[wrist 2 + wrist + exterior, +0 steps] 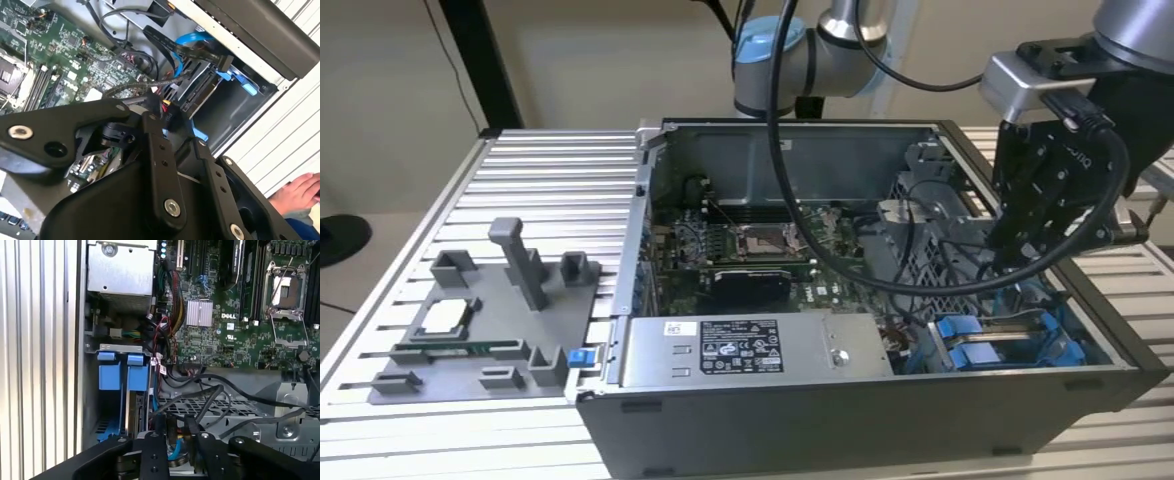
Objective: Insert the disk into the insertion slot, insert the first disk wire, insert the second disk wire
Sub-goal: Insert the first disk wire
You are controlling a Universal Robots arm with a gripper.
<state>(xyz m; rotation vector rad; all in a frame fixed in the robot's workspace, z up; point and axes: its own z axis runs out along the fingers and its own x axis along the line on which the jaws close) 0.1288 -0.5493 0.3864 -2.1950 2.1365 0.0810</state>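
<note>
Already the disk (137,377) sits in the insertion slot (987,345), just below the gripper (174,435). Its jaws are closed on a black plug (169,119) right above the disk, with a blue wire (175,452) running between them. Beyond the gripper lies the green circuit board (225,330) inside the open computer case (854,420).

In the second wrist view, a person's hand (300,192) is cut off at the edge, and the green circuit board (60,50) sits partly hidden behind the black metal gripper (169,122).
</note>
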